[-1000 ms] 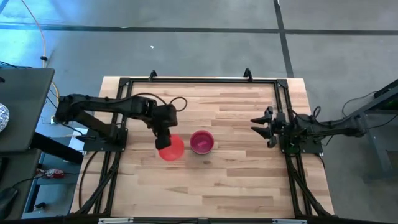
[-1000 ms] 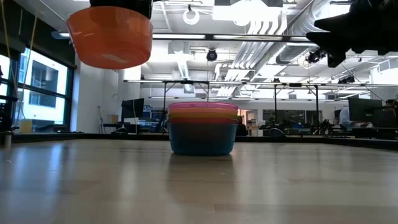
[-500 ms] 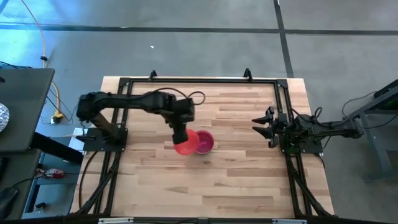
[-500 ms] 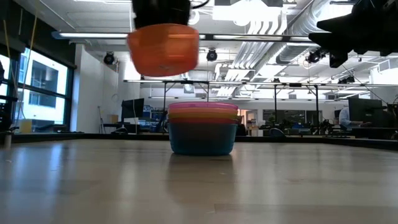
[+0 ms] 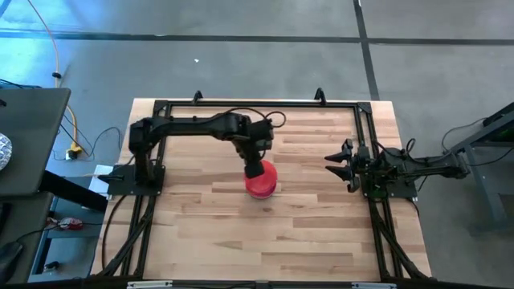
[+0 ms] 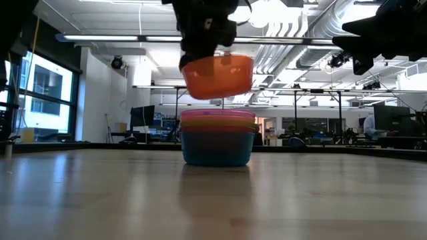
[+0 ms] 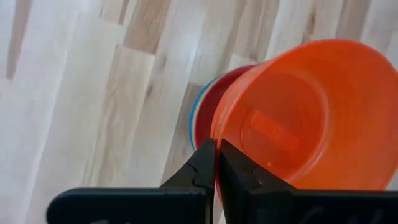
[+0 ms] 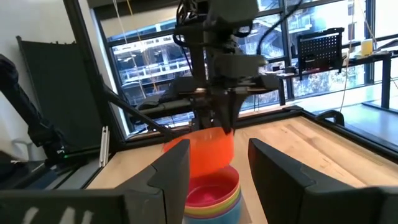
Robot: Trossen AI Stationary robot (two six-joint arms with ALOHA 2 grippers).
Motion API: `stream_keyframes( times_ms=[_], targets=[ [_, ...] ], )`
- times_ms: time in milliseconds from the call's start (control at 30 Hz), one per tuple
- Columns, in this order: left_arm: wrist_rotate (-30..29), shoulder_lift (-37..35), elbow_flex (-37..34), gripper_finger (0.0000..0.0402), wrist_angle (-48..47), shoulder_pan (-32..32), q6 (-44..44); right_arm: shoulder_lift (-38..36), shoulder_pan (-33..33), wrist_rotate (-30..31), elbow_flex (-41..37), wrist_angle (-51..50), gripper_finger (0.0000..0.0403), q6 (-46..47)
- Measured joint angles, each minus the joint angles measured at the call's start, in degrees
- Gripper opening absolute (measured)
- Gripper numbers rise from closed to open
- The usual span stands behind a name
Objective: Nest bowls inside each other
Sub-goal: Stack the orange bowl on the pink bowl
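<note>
My left gripper (image 5: 254, 168) is shut on a red bowl (image 6: 218, 75), which hangs in the air just above a stack of nested bowls (image 6: 218, 139). The stack shows a pink rim on top, yellow below it and teal blue at the base, and it rests on its base near the table's middle. From above, the red bowl (image 5: 261, 183) hides most of the stack. The right wrist view shows the red bowl (image 8: 202, 152) over the stack (image 8: 211, 196). My right gripper (image 5: 333, 163) waits open, raised at the table's right side. My left gripper holds the red bowl by its rim (image 7: 216, 134), with the wall pinched between one finger inside the bowl (image 7: 235, 174) and one outside. The fingers come from above, pointing down. The bowl is lifted clear, mouth up and slightly tilted, directly over the stack.
A black frame (image 5: 257, 104) runs along the table's far, left and right sides. Bare wooden tabletop (image 5: 265, 237) lies around the stack and toward the near edge. A desk stands beyond the table's left side.
My left gripper has carried the red bowl toward the table's right, from beside the stack to directly above it, and has come down closer to the stack's top. It has stayed shut on the rim. The stack and the right arm have kept still.
</note>
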Motion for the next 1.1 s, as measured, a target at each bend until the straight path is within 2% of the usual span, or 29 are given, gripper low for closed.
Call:
stream_keyframes(
  times_ms=[333,1100],
  targets=[
    [0.3,6.0,5.4,0.0,-2.5,0.2,-0.7,0.0,0.0,-0.7,0.0,-1.4,0.0155,1.4],
    [-0.6,8.4,5.2,0.0,-3.0,-0.7,0.6,0.0,0.0,-1.5,0.0,-1.9,0.0155,2.4]
  ],
)
